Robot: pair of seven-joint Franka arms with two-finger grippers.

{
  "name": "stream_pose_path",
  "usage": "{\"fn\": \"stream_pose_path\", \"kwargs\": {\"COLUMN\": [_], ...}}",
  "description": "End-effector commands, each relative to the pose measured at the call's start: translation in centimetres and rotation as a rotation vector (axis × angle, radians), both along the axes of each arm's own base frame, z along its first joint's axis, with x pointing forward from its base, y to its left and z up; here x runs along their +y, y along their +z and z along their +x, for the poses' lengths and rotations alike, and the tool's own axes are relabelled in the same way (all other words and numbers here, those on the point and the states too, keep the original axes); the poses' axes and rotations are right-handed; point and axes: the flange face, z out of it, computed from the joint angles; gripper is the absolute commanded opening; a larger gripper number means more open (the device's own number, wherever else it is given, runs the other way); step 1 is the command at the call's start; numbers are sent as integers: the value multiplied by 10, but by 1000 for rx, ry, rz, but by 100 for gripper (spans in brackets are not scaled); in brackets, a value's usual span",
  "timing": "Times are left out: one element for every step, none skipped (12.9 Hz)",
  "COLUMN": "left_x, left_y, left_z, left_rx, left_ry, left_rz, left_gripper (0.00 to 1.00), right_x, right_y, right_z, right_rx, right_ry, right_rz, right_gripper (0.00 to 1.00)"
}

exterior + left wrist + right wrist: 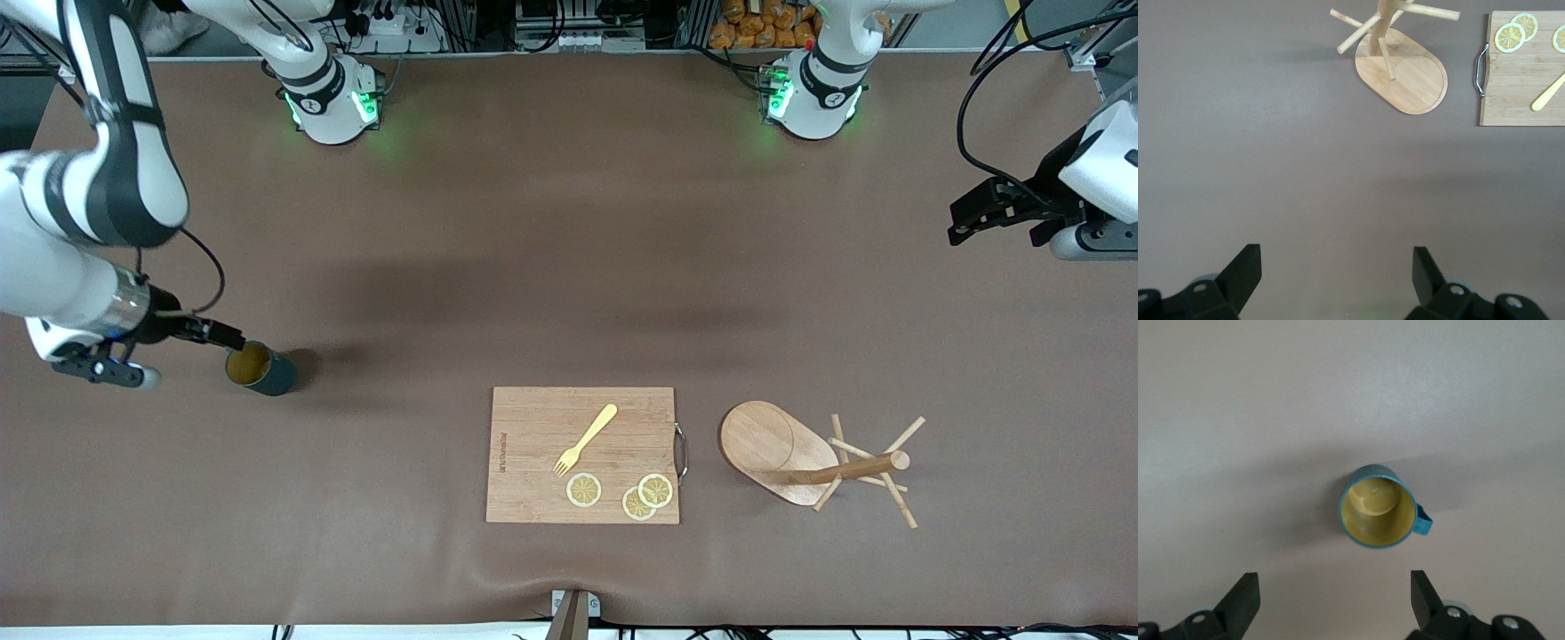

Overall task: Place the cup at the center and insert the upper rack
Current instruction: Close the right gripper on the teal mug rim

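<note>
The cup (260, 368) stands upright on the worktop (569, 267) at the right arm's end, just beside the right hand (209, 333), whose fingers are spread. The left hand (982, 213), also spread, waits over the left arm's end, well apart from the upright upper rack (800, 458).

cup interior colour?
Mustard yellow inside, teal outside. The cup shows it best in the right wrist view, seen straight from above.

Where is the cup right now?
In the front view the cup stands upright on the table toward the right arm's end, well away from the cutting board, just beside the open right gripper.
</note>
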Motion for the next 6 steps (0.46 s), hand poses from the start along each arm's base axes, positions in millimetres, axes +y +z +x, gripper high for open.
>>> {"fn": "stream_pose_path", "kwargs": {"left_x": [1, 1, 1, 1, 0, -1], "left_y": [3, 3, 3, 3, 3, 4], "left_z": [-1, -1, -1, -2, -1, -1], "left_rx": [7, 7, 6, 5, 5, 2], "left_ry": [-19, -19, -20, -22, -23, -25], "left_rz": [15, 15, 19, 18, 18, 18], "left_gripper": [100, 100, 100, 100, 100, 100], "right_x": [-6, -4, -2, 0, 1, 8], "right_y": [-36, -51, -66, -80, -93, -100], "right_z": [11, 15, 16, 18, 19, 19], "right_rx": [18, 19, 28, 32, 44, 56], "right_ry": [-116, -154, -193, -234, -273, -307], "right_rz": [5, 0, -4, -8, -7, -6], "right_gripper": [100, 100, 100, 100, 100, 100]}}
